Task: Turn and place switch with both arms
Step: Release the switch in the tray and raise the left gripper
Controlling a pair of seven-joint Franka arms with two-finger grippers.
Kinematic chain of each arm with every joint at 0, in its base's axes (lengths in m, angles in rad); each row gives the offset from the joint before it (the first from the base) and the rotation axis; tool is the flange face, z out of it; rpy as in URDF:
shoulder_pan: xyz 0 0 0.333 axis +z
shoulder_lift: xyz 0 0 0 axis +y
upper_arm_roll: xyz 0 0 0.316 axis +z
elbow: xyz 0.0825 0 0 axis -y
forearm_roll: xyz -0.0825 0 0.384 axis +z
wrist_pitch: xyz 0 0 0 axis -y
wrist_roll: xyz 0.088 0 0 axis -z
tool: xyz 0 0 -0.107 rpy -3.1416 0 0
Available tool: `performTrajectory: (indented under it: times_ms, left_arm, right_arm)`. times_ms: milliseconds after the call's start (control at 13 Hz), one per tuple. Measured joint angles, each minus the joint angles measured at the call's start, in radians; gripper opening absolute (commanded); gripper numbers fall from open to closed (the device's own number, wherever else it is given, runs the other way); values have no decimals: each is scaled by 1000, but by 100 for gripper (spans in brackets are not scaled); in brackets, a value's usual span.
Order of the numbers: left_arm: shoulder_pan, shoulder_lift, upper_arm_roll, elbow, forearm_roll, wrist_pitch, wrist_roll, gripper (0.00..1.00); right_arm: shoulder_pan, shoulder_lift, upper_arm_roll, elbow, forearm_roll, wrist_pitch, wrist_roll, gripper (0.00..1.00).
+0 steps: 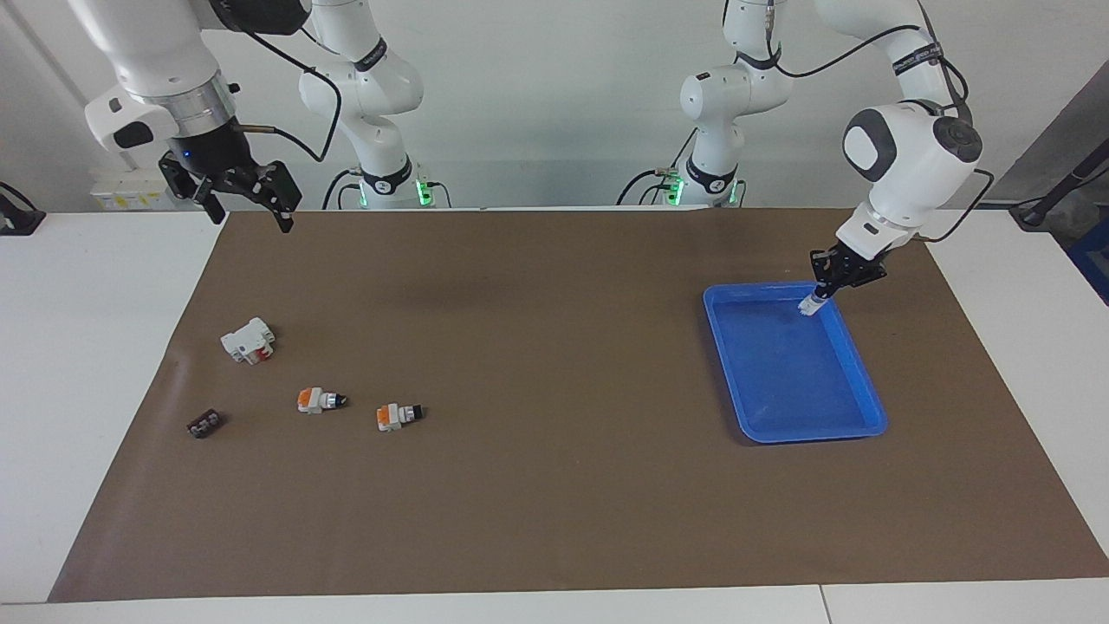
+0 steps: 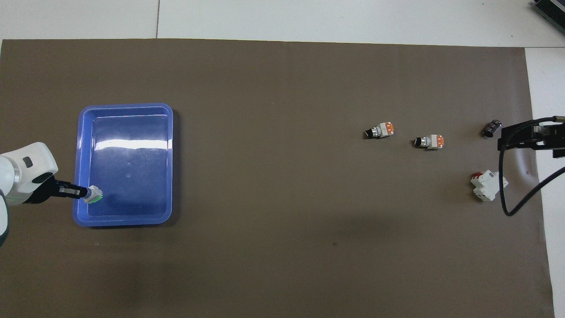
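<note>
Left tool (image 1: 819, 295) sits low over the blue tray's (image 1: 853, 429) corner nearest the robots, at the left arm's end of the table (image 1: 537, 520), fingers closed on a small white part (image 1: 810, 306) with a green end in the overhead view (image 2: 94, 195); the part is still above the tray floor. Left arm (image 1: 910, 156) is bent at the elbow, wrist angled down and inward toward the tray. Right tool (image 1: 247, 204) hangs high over the brown mat's (image 1: 554, 485) edge at the right arm's end, fingers spread wide, holding nothing; right arm (image 1: 156, 61) waits, wrist pointing down.

Counts: two arms, one tray, two orange-capped switches, one white block with red, one small dark piece.

First switch (image 1: 321, 400) lies on its side on the mat, well apart from the tray, orange cap toward the right arm's end, black knob toward the left arm's end. Second switch (image 1: 398, 416) lies just beside it, slightly farther from the robots, same way round, toward the tray. White block with red (image 1: 248, 340) sits nearer the robots than both switches. Dark brown piece (image 1: 204, 424) lies farther from the robots than the block, closest to the mat's edge at the right arm's end. All four rest apart from each other.
</note>
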Motion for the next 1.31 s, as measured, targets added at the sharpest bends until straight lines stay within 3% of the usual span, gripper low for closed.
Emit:
performTrajectory:
  times_ms: [154, 462, 692, 1154, 1308]
  left_arm:
    - [7, 22, 0, 0, 0, 16, 39, 0]
    - [6, 29, -12, 21, 0, 0, 50, 35]
    - [-20, 53, -17, 137, 2, -114, 52, 45]
    - [-86, 83, -25, 376, 44, -373, -26, 49]
    - [-98, 81, -31, 465, 50, -489, -92, 70]
  right_arm:
    - [0, 0, 0, 0, 0, 0, 0, 100]
    - [-1, 0, -1, 0, 0, 0, 0, 100]
    - [-1, 0, -2, 0, 0, 0, 0, 100]
    - [-1, 0, -2, 0, 0, 0, 0, 100]
    - [-1, 0, -2, 0, 0, 0, 0, 100]
